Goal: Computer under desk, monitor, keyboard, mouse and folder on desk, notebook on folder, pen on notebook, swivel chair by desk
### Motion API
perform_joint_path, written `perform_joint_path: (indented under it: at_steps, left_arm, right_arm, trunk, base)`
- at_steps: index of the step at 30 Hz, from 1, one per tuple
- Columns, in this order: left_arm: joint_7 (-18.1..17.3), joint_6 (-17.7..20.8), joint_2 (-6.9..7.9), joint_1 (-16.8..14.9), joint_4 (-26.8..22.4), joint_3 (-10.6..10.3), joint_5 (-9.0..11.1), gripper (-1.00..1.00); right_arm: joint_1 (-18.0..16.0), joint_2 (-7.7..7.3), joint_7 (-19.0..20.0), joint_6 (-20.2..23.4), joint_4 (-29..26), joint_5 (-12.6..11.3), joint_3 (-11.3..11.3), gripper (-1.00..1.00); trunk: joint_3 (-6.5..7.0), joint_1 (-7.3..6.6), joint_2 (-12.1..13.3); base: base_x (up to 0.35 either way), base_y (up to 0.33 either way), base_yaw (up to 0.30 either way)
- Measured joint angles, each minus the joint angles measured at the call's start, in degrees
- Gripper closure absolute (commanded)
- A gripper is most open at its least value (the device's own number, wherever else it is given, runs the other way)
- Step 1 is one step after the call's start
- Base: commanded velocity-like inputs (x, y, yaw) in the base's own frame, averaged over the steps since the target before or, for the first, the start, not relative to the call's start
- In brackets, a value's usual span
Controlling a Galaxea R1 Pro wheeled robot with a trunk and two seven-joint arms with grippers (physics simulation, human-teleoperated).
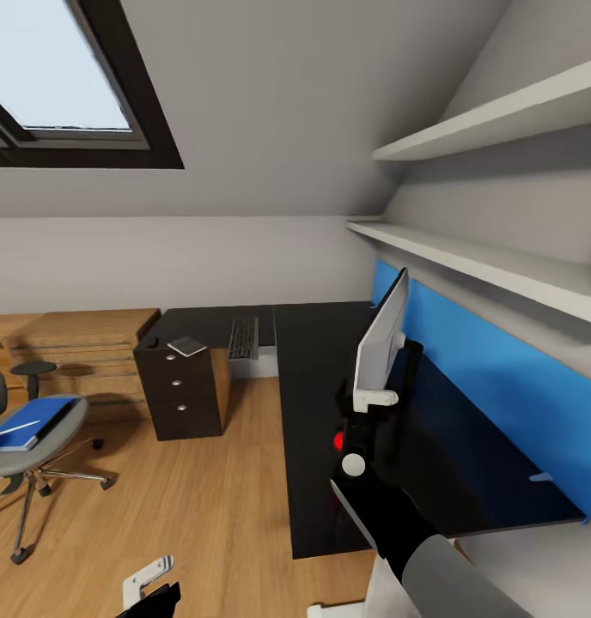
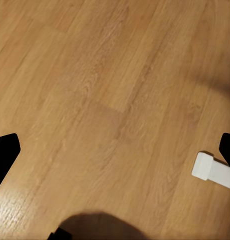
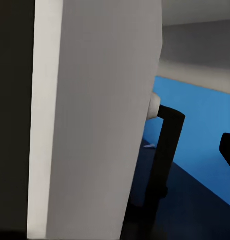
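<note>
- The right tool (image 1: 370,403) sits at the lower edge of the monitor (image 1: 382,336), which stands edge-on on the black table (image 1: 317,386); whether it pinches the panel cannot be told.
- The left tool (image 2: 115,160) hangs spread over the wood floor (image 2: 109,90).
- The keyboard (image 1: 243,337) and notebook (image 1: 187,346) lie on the table's far wing.
- The folder (image 1: 29,421) rests on the swivel chair (image 1: 25,455), well apart from the table.

My right gripper (image 1: 374,400) hidden behind monitor (image 1: 382,338), grip unclear. Swivel chair (image 1: 21,446) cut by frame edge. My left fingertips (image 2: 4,155) barely enter frame over floor (image 2: 109,100).
</note>
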Motion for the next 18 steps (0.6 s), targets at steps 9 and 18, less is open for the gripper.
perform_joint_path:
  at_steps: [9,18]
  left_arm:
    - [0.0,0.0,0.05,0.0,0.0,0.0,0.0,-1.0]
    - [0.0,0.0,0.0,0.0,0.0,0.0,0.0,-1.0]
  right_arm:
    - [0.0,0.0,0.0,0.0,0.0,0.0,0.0,-1.0]
    - [0.0,0.0,0.0,0.0,0.0,0.0,0.0,-1.0]
  trunk:
    - [0.0,0.0,0.0]
    - [0.0,0.01,0.0]
  base:
    - [-0.01,-0.175,0.0]
    - [-0.05,-0.179,0.0]
